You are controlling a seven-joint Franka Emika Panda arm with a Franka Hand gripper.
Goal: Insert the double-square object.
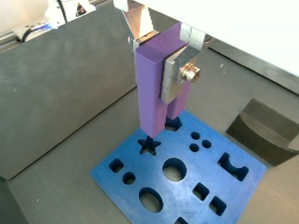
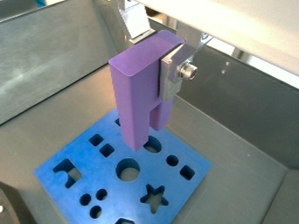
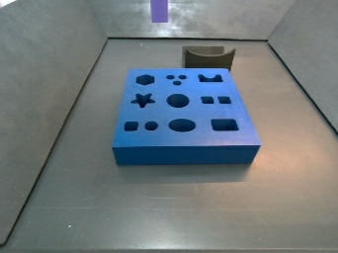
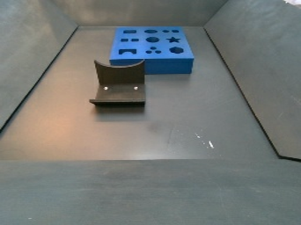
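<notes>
My gripper [image 1: 160, 61] is shut on the double-square object [image 1: 153, 96], a tall light-purple peg of two joined square bars. It hangs upright, held near its upper end between the silver fingers [image 1: 179, 77]. Its lower end hovers above the blue block [image 1: 146, 175], near the star hole and the block's edge. Both wrist views show this: gripper [image 2: 152, 57], peg [image 2: 138, 96], block [image 2: 126, 185]. In a side view only the peg's lower tip [image 3: 160, 10] shows, well above the block [image 3: 185, 153]. In the side view with the block [image 4: 156, 66] at the far end, peg and gripper are out of view.
A dark grey curved piece [image 3: 208, 56] stands on the floor beside the block; it also shows in a side view [image 4: 118, 85] and a wrist view [image 1: 267, 131]. Grey walls enclose the floor on all sides.
</notes>
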